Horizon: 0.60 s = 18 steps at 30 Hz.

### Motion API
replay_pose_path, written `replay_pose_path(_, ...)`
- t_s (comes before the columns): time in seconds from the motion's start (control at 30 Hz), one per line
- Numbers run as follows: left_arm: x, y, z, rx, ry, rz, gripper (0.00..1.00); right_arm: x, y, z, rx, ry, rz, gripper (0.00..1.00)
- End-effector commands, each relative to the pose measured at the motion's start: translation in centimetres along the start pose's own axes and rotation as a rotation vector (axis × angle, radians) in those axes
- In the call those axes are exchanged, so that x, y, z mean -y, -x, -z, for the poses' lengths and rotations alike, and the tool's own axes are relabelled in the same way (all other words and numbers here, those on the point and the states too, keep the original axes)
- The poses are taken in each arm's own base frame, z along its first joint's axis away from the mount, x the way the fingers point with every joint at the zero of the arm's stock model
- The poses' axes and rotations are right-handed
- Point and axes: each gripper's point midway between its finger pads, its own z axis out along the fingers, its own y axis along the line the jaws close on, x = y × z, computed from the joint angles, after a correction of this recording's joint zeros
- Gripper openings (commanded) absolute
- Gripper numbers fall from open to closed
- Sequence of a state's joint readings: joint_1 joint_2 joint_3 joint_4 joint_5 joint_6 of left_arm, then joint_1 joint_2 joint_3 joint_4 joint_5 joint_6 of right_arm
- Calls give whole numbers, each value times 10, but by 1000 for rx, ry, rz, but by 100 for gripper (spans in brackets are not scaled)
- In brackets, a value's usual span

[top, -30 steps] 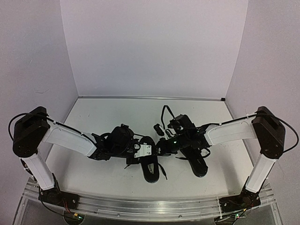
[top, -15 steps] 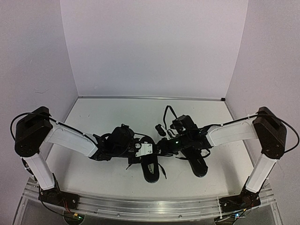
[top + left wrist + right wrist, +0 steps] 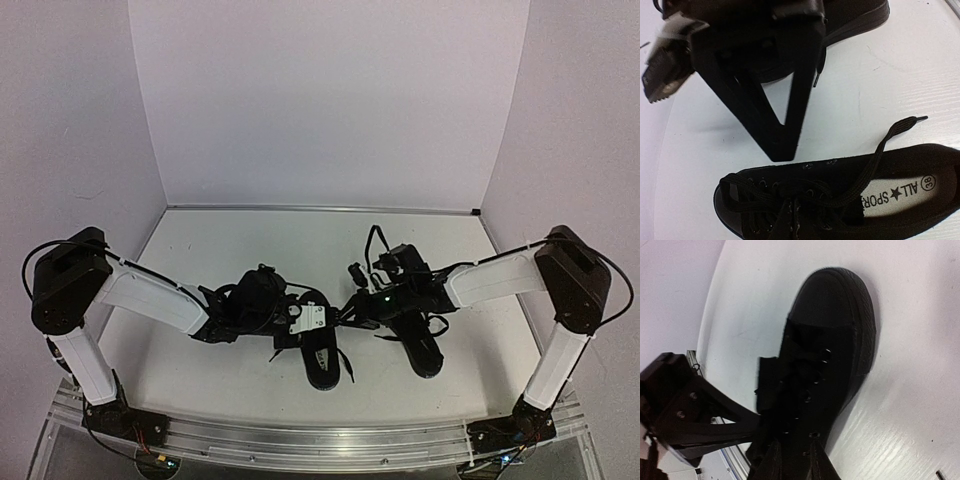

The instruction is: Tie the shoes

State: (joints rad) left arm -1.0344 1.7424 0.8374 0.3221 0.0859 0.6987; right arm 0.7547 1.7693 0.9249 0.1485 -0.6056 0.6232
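Two black low-top shoes lie side by side, the left one's toe away from me. The left shoe (image 3: 322,360) shows its white insole label (image 3: 900,192). My left gripper (image 3: 292,322) sits low over this shoe's lacing (image 3: 790,197), shut on a strand of the black lace (image 3: 792,220). My right gripper (image 3: 352,312) hangs over the same shoe (image 3: 835,330) from the right; in the left wrist view its two fingers (image 3: 747,110) meet at the tip, shut, and I cannot see a lace in them. The right shoe (image 3: 418,345) lies under the right arm.
A loose lace end (image 3: 900,125) lies on the white table (image 3: 250,250) beside the left shoe's heel. Another lace tip (image 3: 815,75) hangs by the right gripper. The aluminium rail (image 3: 320,440) runs along the near edge. Purple walls (image 3: 330,100) close three sides.
My right gripper and wrist have shifted a little to the right and back, away from the left gripper. The left arm and both shoes have stayed put.
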Motion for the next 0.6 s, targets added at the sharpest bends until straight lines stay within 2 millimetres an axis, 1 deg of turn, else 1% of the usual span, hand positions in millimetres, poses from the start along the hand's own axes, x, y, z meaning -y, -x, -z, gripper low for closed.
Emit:
replay_pose_path(0.0,1,8,5,20,-12,-10,0,-6,-2,-12,-35,30,15,17)
replay_pose_path(0.1,2,7,8,13,-15,-18,0,-15,-3,-14,-46,62,40,16)
replay_pose_path(0.27,4,6,9,7,-25,-27,0,-24,-2,-17,-50,108,48,14)
replay_pose_path(0.57,5,5,9,3,-18,-44,0,-28,-5,-23,-72,154,37,12)
